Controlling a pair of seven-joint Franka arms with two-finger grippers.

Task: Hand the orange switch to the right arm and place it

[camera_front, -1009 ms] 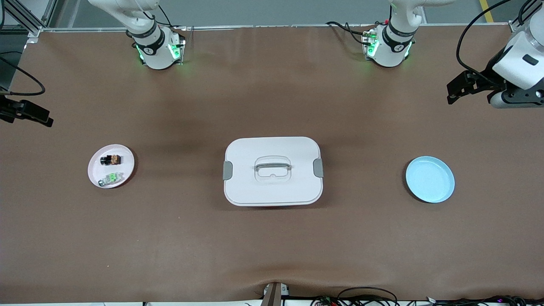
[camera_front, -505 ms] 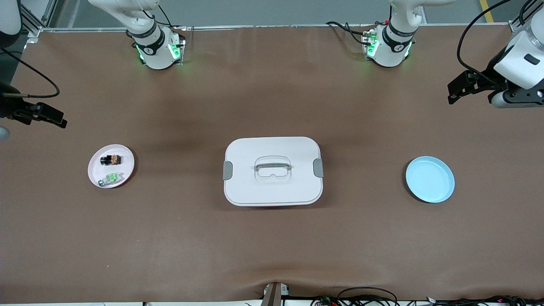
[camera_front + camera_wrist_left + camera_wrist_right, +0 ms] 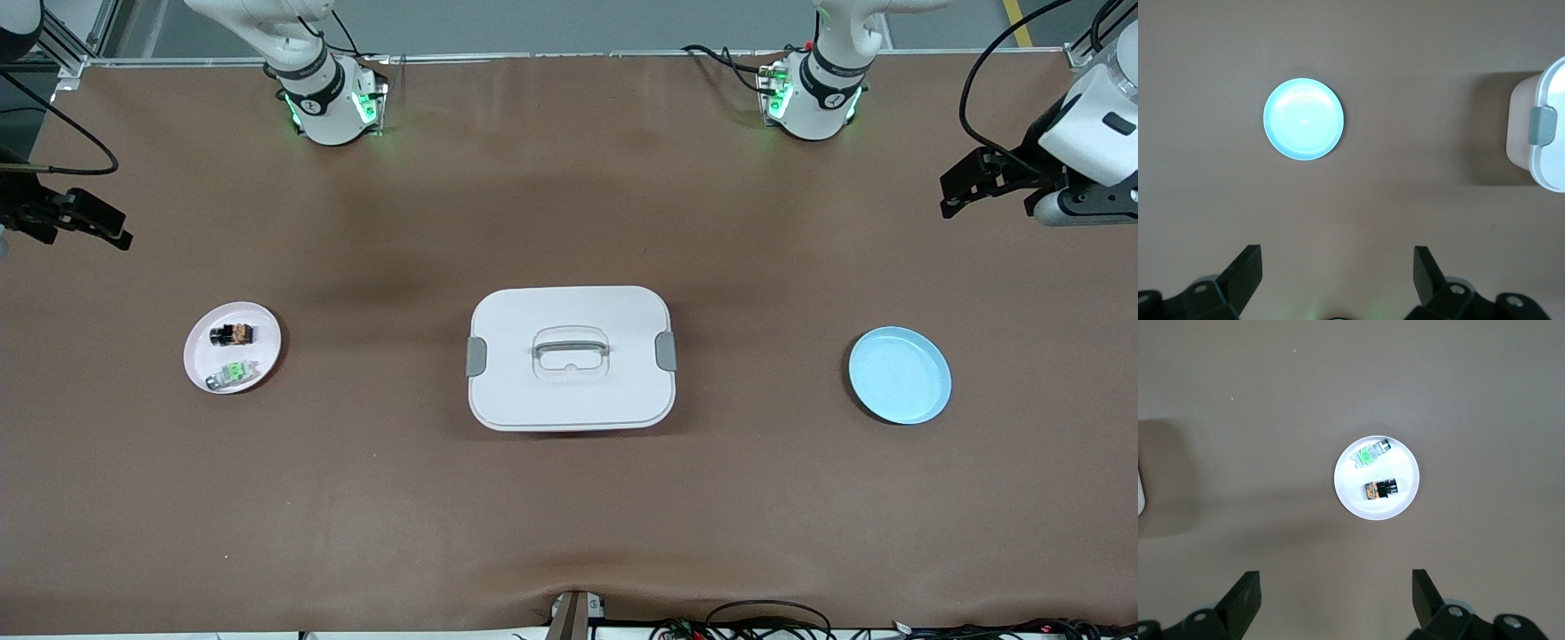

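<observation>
The right pincer (image 3: 120,240), wide open and empty, has been shifted slightly at the counter's (image 3: 569,516) right-arm end while the left pincer (image 3: 951,206), likewise open, is held waiting, so the orange switch (image 3: 232,334) is left ungrasped on the white plate (image 3: 267,324).

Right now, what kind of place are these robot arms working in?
Probably a robotics lab or test cell: a brown-covered table with two arm bases bolted along one edge, loose cables at its edges, and staged props, a white plate of small parts, a lidded box and a blue plate.
</observation>
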